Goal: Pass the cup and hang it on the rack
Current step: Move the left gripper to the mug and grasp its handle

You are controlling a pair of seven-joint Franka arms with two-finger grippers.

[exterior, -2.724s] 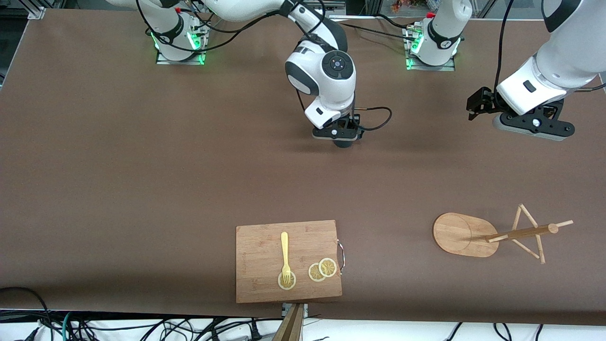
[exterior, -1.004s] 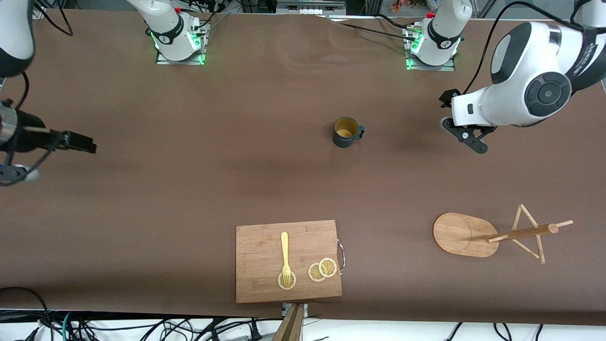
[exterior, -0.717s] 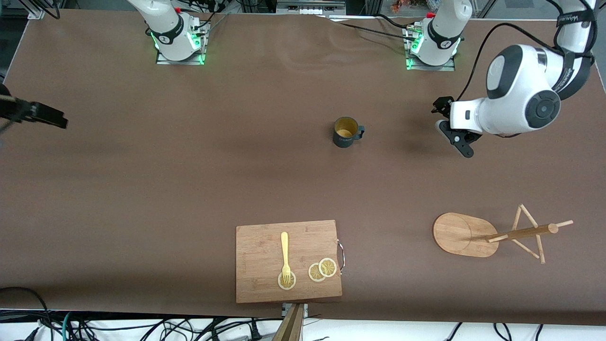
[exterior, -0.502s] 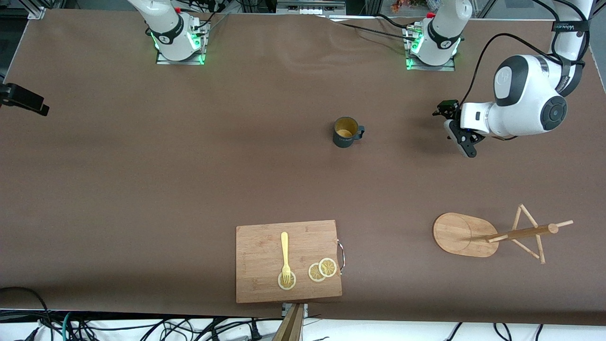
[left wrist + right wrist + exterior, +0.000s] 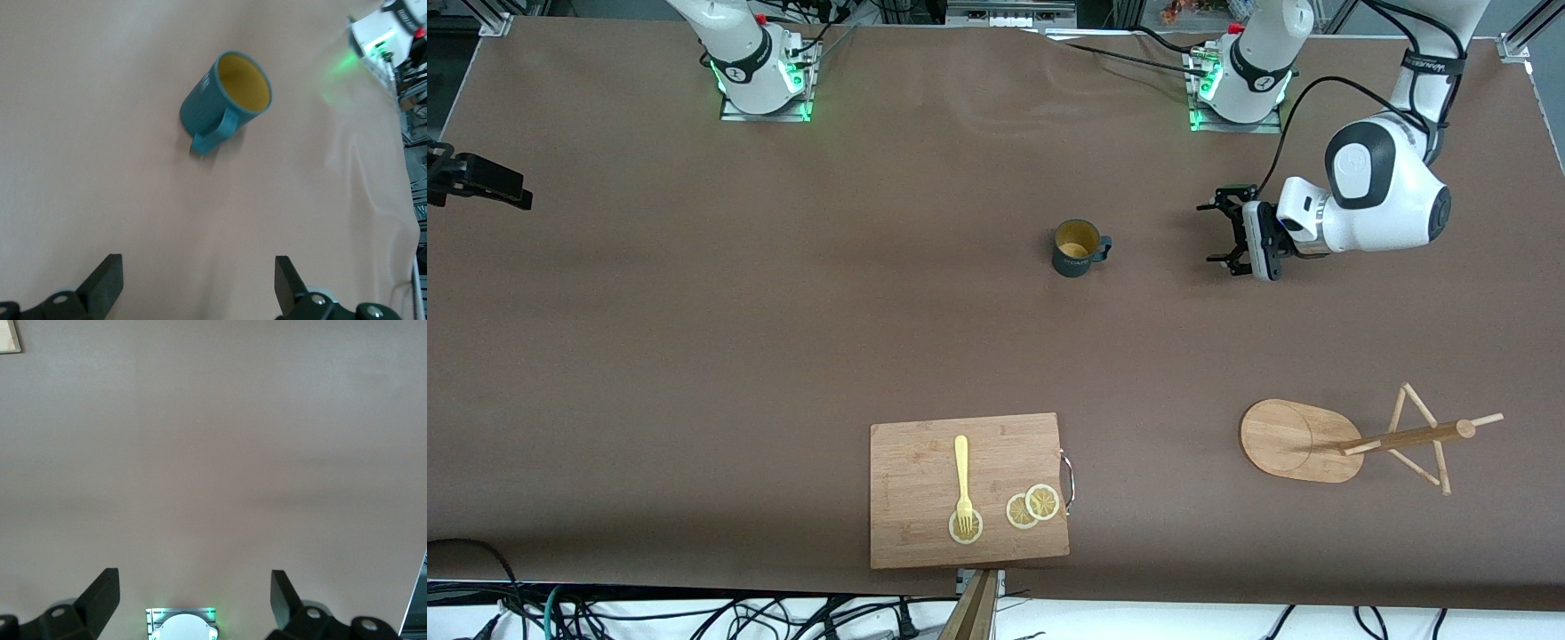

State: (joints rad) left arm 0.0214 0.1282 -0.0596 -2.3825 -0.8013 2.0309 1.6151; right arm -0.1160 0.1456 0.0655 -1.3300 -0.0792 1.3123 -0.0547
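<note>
— Since a moment ago, the left hand [image 5: 1221, 233] has turned, fingers spread and empty, toward the cup [image 5: 1076, 248], upright mid-counter.
— And the right hand [image 5: 480, 180]?
— Open, waiting at the counter's edge; the left is nearer, handle facing it.

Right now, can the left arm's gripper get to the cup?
Probably yes. The left gripper is open, pointing at the cup, whose handle faces it. Only bare table lies between them, with nothing in the way.
</note>
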